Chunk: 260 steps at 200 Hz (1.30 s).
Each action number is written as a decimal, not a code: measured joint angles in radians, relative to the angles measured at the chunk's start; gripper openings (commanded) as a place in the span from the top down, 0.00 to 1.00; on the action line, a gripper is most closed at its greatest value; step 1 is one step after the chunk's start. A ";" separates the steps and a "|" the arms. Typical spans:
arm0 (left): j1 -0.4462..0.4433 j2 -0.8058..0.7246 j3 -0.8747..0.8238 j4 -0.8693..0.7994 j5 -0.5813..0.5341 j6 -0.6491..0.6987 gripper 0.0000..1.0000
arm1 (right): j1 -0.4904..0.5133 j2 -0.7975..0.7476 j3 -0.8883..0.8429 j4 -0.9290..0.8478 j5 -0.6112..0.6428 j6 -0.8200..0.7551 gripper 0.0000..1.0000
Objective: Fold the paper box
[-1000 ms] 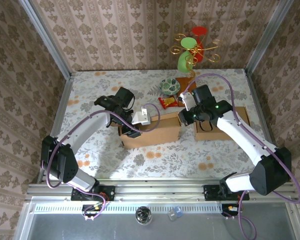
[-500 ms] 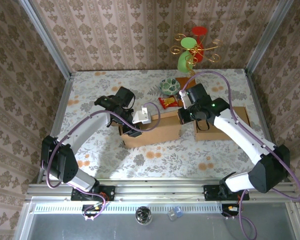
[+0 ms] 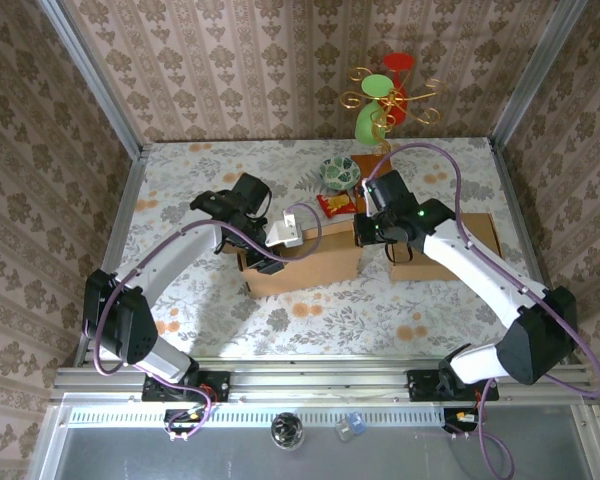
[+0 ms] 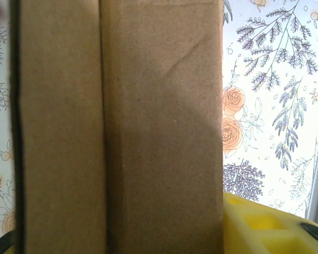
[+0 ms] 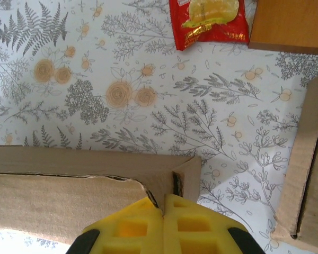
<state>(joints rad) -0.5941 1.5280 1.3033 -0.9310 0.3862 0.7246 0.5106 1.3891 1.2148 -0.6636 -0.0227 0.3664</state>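
Observation:
The brown paper box (image 3: 315, 265) lies lengthwise in the middle of the floral table. My left gripper (image 3: 268, 255) holds its left end. In the left wrist view the cardboard (image 4: 148, 132) spans the whole gap, with a yellow pad (image 4: 265, 227) tight against its right edge. My right gripper (image 3: 364, 235) is at the box's right end. There its yellow pads (image 5: 132, 233) are pressed together on a thin upright cardboard flap (image 5: 167, 185) at the box's corner, beside a torn edge of the box (image 5: 69, 201).
A second open cardboard box (image 3: 450, 250) sits just right of my right gripper, its wall (image 5: 307, 159) close by. A red snack packet (image 3: 336, 205) (image 5: 209, 18), a patterned bowl (image 3: 338, 172) and a wire stand with coloured cups (image 3: 380, 105) are behind the box.
My right gripper has shifted a little left and away from me, to the box's right end. The left arm and the box's left end have stayed put.

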 measured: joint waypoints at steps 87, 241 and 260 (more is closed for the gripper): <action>0.041 0.001 -0.001 0.041 0.037 -0.080 0.36 | 0.075 -0.119 -0.185 0.202 0.147 0.004 1.00; 0.059 -0.303 -0.174 0.346 -0.021 -0.287 0.17 | 0.159 -0.126 -0.213 0.240 0.282 0.031 1.00; 0.060 -0.354 -0.182 0.382 -0.044 -0.314 0.20 | 0.161 -0.126 -0.213 0.238 0.283 0.034 1.00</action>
<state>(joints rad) -0.5346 1.1744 1.1213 -0.5488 0.3424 0.4110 0.6716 1.2629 1.0019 -0.4252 0.2600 0.4004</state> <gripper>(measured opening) 0.819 0.066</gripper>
